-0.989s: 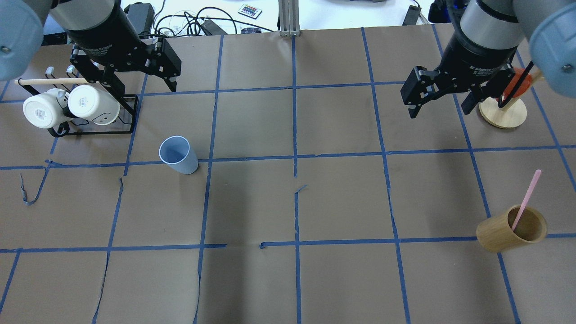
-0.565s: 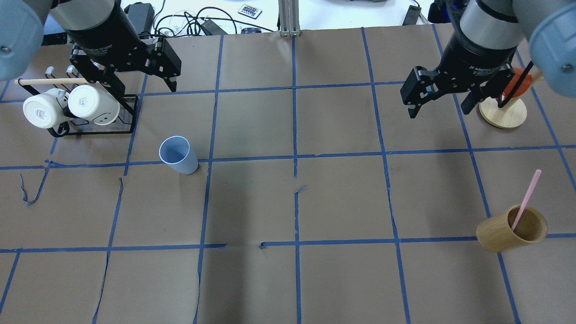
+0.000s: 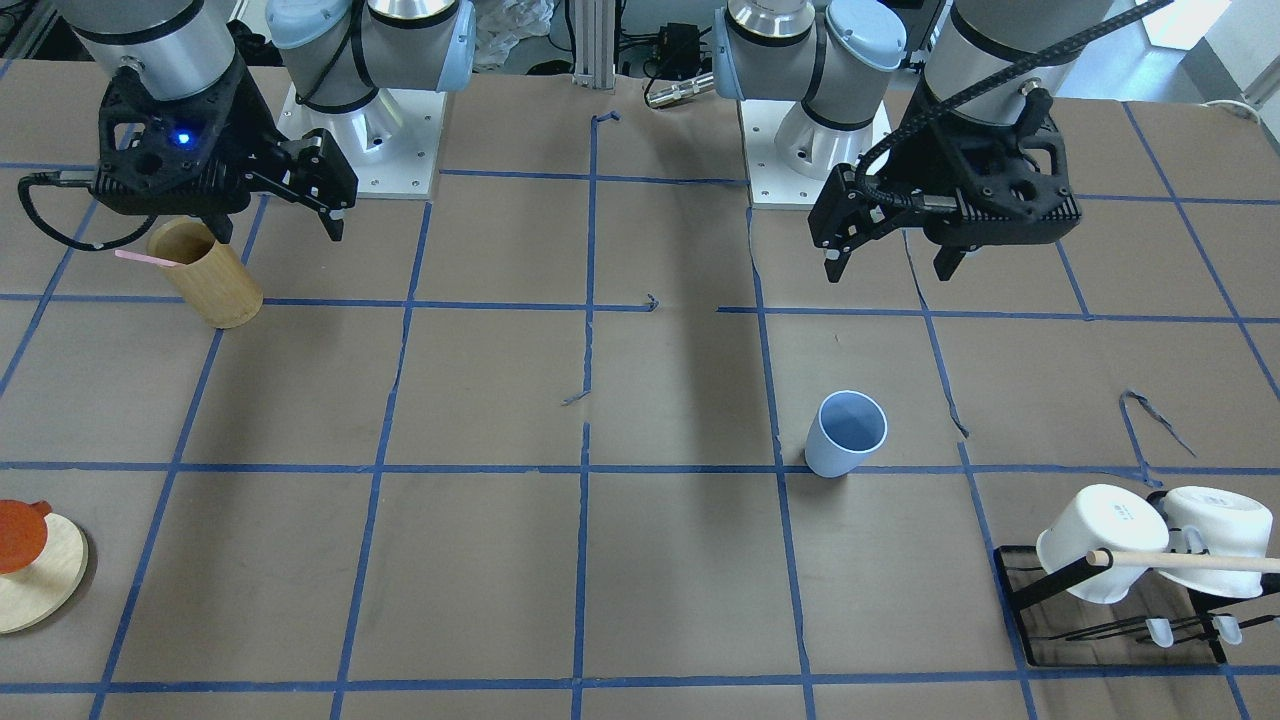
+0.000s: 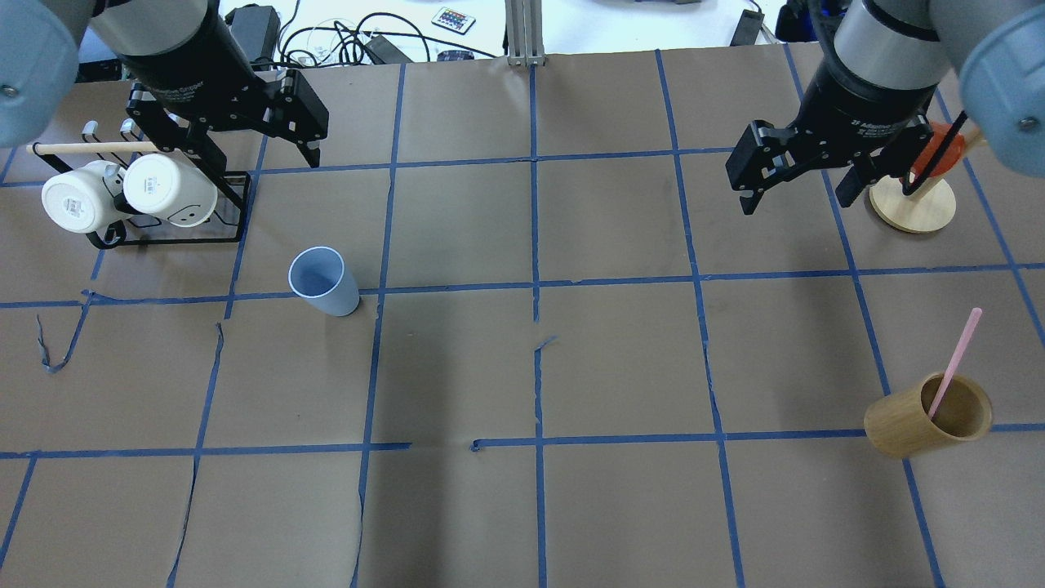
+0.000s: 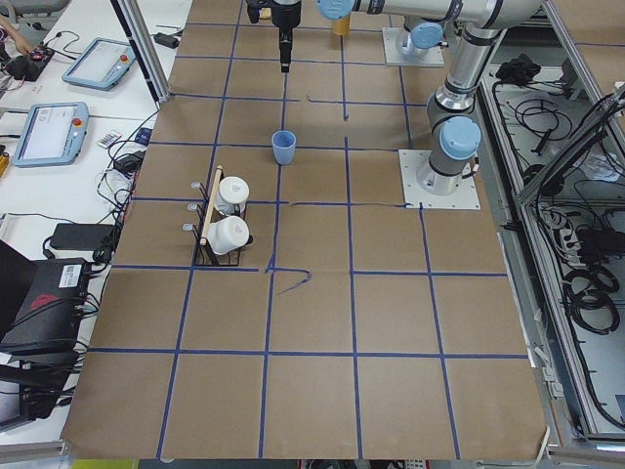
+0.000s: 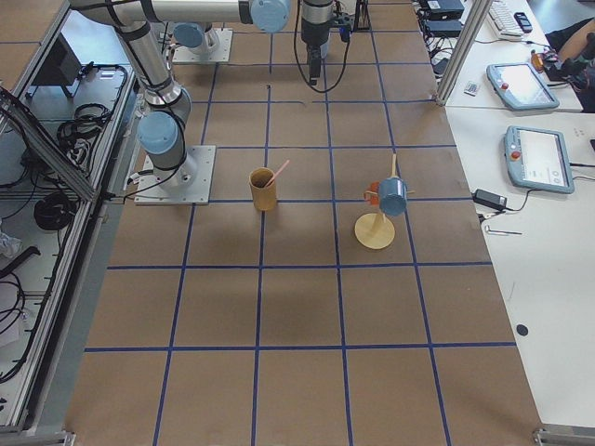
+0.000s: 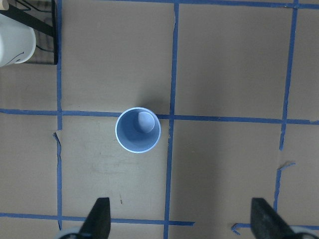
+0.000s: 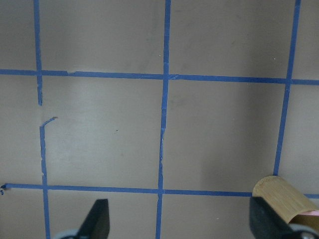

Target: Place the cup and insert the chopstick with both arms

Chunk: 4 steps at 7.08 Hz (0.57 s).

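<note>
Brown paper gridded with blue tape covers my table (image 4: pixel 620 359). I see the left gripper (image 3: pixel 890 262) and right gripper (image 4: pixel 796 196) gaping, empty. The smooth tapered blue cup (image 4: pixel 326 286) stands empty near the left gripper; the pink chopstick (image 4: pixel 957 355) leans inside the bamboo cylinder (image 4: pixel 898 429).

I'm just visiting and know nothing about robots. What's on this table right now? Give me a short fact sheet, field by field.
Cup: light blue, upright, empty, standing alone on the table
Chopstick: pink, leaning inside the bamboo holder
Left gripper: open, holding nothing, above the table
Right gripper: open, holding nothing, above the table
Mug rack: black, carrying two white mugs
Progress: neither cup nor chopstick picked up yet
</note>
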Motion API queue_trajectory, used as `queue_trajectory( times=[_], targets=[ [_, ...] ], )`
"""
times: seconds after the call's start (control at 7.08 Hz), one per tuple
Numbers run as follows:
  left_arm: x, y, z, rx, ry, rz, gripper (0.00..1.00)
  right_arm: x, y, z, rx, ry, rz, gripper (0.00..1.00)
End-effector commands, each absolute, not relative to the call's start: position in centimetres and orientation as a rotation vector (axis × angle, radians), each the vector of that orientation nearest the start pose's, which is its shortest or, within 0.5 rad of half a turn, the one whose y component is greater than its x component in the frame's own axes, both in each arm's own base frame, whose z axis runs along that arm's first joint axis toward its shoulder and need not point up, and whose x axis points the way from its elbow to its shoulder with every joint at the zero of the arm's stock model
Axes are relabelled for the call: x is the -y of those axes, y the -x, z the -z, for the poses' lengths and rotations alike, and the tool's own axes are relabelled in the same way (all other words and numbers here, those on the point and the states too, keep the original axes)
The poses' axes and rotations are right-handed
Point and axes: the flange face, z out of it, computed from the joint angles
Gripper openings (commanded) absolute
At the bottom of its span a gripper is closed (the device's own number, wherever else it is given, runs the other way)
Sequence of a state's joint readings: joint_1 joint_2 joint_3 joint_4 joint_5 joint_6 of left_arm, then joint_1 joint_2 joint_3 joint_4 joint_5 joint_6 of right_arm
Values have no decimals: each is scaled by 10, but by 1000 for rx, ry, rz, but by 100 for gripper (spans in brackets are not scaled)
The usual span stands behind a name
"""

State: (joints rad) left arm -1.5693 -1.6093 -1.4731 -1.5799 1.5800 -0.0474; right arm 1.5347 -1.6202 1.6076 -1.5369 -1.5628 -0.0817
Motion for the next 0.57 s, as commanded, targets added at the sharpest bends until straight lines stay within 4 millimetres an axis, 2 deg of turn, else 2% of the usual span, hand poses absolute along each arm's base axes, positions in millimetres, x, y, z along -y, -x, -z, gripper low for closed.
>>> queue_trajectory(
  times=[0.0,0.42],
  targets=[
    [512,131,-515,-3130,77,75,100,475,-118,-490,-3131,74,-23,100],
    [512,131,-515,-3129,77,75,100,474,-117,-490,-3133,70,-28,100]
  ],
)
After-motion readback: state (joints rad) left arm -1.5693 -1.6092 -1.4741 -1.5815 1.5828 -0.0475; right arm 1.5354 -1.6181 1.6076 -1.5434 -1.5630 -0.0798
